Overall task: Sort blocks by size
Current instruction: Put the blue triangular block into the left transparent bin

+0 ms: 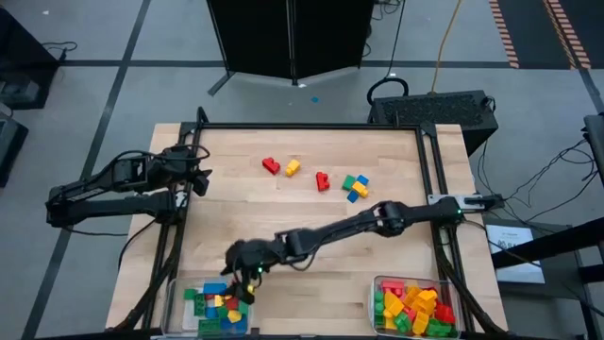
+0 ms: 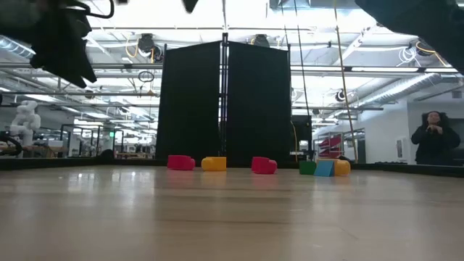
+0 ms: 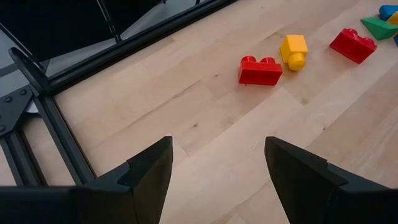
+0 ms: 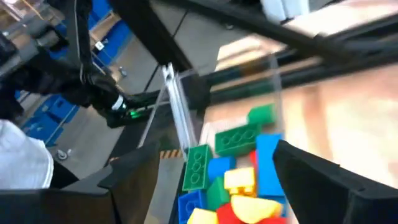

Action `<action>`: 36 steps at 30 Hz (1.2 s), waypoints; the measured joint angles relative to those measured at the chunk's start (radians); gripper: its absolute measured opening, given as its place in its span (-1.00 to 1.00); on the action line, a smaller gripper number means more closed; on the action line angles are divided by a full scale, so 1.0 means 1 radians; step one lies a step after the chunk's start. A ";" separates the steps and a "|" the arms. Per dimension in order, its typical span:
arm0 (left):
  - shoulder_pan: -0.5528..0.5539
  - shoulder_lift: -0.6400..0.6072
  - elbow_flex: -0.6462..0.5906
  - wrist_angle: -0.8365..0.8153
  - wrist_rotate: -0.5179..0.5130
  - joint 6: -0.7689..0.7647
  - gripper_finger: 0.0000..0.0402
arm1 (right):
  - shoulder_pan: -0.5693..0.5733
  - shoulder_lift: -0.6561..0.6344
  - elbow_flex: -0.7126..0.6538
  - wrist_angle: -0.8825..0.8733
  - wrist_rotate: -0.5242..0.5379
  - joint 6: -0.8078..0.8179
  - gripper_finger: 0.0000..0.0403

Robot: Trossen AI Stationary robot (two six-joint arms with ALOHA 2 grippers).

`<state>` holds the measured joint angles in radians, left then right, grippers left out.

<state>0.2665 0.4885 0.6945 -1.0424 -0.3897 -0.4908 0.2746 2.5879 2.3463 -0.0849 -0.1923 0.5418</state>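
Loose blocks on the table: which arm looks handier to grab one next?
Probably the left gripper: open, empty, facing the red block. The right gripper hangs over the left bin, farther away.

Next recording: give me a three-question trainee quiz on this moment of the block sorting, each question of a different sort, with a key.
1. True or false: the right tool hangs over the left bin.
2. Loose blocks on the table are: A) spread along the far side, B) stacked at the near edge, C) all under the left tool.
3. Fill in: the left tool's fingers are ____ and hold nothing.

Key: 1 true. 2 A, e.g. the red block and yellow block. 3 open.
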 joint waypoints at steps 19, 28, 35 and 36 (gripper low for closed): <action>0.000 0.000 0.000 0.000 0.000 0.001 0.27 | -0.227 -0.479 -0.098 -1.442 0.661 0.263 0.20; 0.000 0.000 0.000 -0.001 0.000 0.001 0.27 | -0.369 -0.476 -0.442 -1.444 0.589 0.545 0.17; 0.000 0.000 0.000 -0.004 0.001 0.001 0.27 | -0.380 -0.563 -0.760 -1.366 0.471 0.629 0.17; 0.000 0.000 0.000 -0.004 0.000 0.001 0.27 | -0.376 -0.583 -0.804 -1.339 0.468 0.640 0.17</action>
<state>0.2661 0.4885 0.6941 -1.0462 -0.3892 -0.4898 -0.1014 2.0045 1.5420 -1.4237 0.2761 1.1817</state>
